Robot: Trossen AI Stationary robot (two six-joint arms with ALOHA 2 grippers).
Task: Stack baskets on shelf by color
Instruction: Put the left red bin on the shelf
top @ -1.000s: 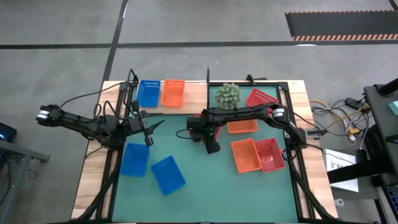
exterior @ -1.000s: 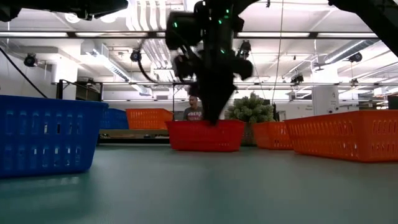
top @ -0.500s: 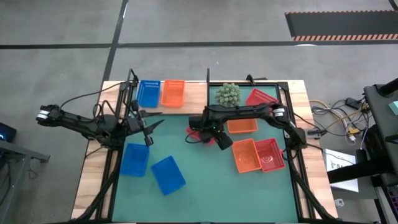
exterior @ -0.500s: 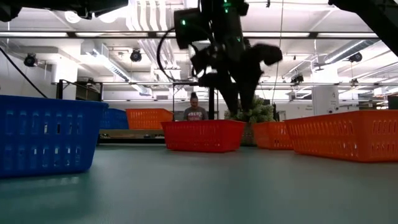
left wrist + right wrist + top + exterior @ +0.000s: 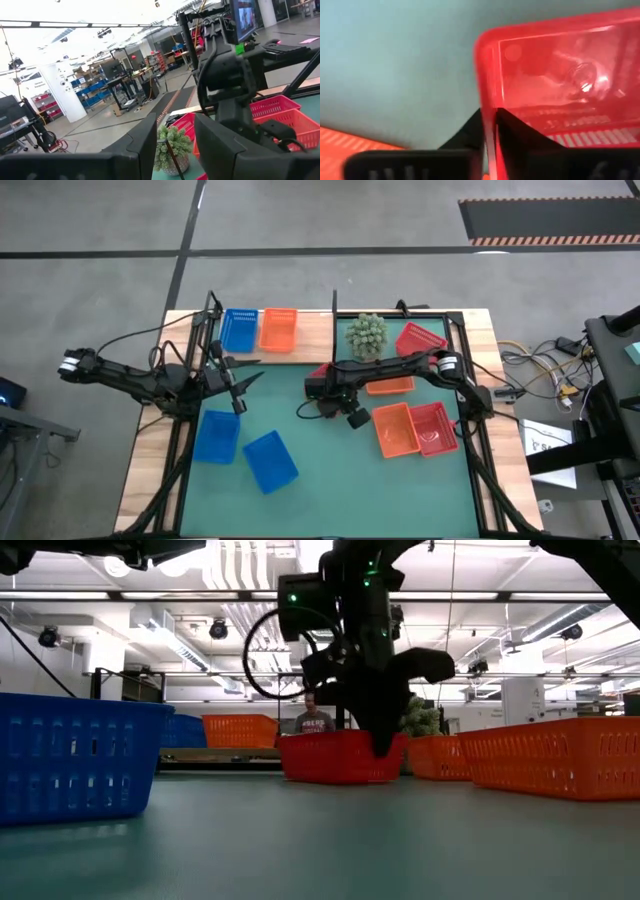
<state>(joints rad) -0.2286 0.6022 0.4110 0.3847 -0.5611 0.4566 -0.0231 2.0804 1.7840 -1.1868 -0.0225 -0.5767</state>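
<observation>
Red basket (image 5: pixel 322 372) at worktop centre, just short of shelf (image 5: pixel 312 330), one wall pinched between fingers of right gripper (image 5: pixel 489 131): clamped on that wall, confirmed from right wrist view. Long axis of basket: not determinable, mostly hidden under arm. Shelf lies beyond gripper, toward far edge; already loaded with blue basket (image 5: pixel 239 329) and orange basket (image 5: pixel 279 328) side by side. Free space on shelf lies beside orange basket. Right arm nearer; left gripper (image 5: pixel 243 385) parked at worktop's left, fingers apart, empty. Readable labels or writing: none.
</observation>
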